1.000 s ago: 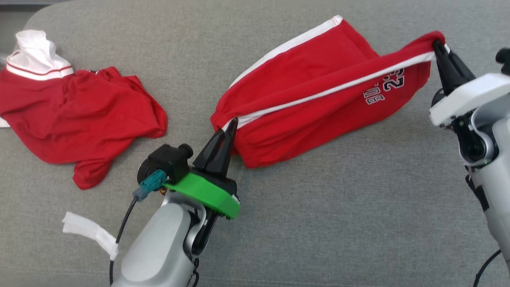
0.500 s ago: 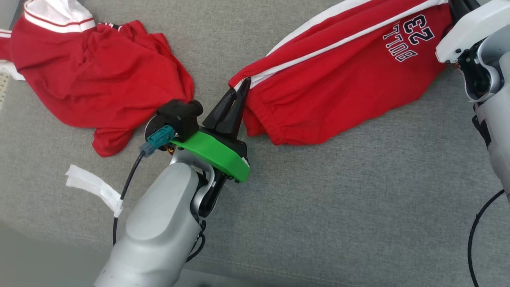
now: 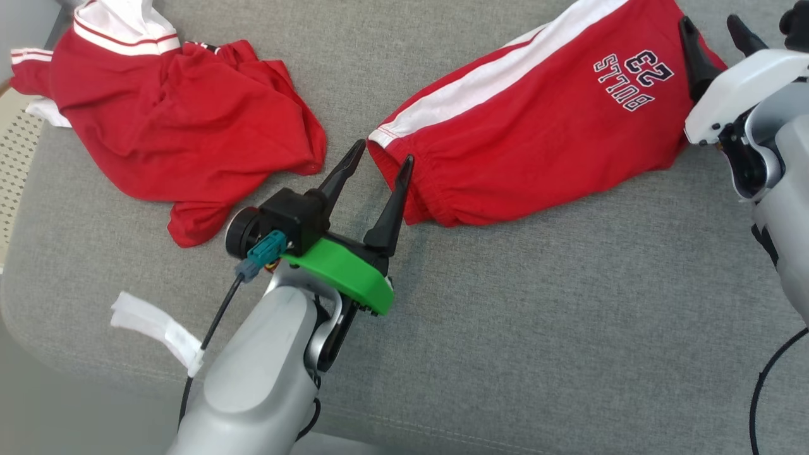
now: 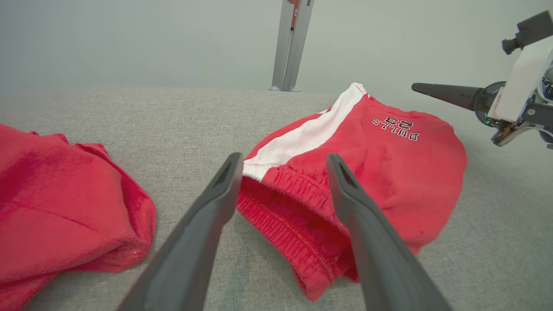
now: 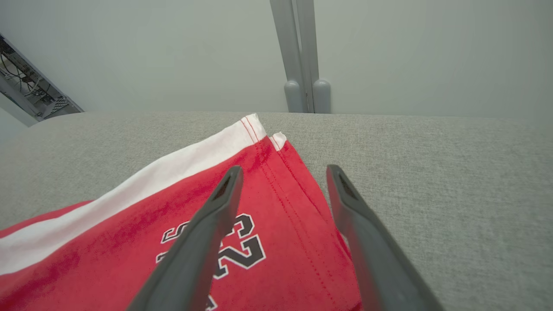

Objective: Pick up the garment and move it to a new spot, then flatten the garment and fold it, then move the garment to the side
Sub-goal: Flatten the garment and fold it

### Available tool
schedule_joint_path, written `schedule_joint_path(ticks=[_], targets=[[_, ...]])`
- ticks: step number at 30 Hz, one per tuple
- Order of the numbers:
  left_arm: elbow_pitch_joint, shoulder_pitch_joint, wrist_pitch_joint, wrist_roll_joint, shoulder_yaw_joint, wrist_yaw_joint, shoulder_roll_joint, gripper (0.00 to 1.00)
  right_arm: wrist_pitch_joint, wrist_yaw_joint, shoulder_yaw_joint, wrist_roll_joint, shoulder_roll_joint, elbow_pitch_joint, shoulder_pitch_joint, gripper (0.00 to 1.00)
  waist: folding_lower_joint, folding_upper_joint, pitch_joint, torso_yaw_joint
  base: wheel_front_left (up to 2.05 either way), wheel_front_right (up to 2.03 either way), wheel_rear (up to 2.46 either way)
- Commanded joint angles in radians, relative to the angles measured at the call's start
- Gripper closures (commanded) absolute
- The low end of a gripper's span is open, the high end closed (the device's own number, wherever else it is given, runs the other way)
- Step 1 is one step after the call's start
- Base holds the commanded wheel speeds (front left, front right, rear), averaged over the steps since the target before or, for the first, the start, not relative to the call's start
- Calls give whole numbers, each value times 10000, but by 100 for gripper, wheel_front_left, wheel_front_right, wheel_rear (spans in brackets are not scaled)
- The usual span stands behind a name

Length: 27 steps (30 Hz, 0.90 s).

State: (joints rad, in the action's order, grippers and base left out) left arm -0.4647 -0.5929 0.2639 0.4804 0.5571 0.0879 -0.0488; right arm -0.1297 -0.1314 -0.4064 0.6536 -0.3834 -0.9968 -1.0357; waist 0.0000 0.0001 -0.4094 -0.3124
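Head view: your left gripper (image 3: 385,151) and right gripper (image 3: 708,22) now stand wide, shorts (image 3: 537,139) released between them; flatten next.

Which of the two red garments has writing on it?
The red shorts at right, printed BULLS 23, with a white stripe; the crumpled red shirt at left shows none.

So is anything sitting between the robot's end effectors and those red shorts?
Nothing visible. The left end effector stands open right at the waistband end of the shorts, and the right end effector stands open at the printed leg end. The other red shirt lies apart, off to the left.
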Motion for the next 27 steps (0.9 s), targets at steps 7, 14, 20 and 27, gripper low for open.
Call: schedule_joint_path(ticks=[7,14,20,27], targets=[[1130,1521,3,-950,-1493,-253,-56,0,-45,15,-489,644,-625,-216,659,0,0,-1,579,-54,0,0,0],[2506,2824,3,-1479,-2803,-480,-29,0,139,15,-798,1080,-923,-536,860,0,0,-1,394,-294,0,0,0],[3239,3477,5,-1520,-3153,-733,-28,0,488,15,-1053,1276,-843,-924,865,0,0,-1,239,-440,0,0,0],[3530,3761,3,-1460,-3096,-918,-28,0,685,18,-1283,1770,-860,-814,1013,100,0,-1,289,-409,0,0,0]])
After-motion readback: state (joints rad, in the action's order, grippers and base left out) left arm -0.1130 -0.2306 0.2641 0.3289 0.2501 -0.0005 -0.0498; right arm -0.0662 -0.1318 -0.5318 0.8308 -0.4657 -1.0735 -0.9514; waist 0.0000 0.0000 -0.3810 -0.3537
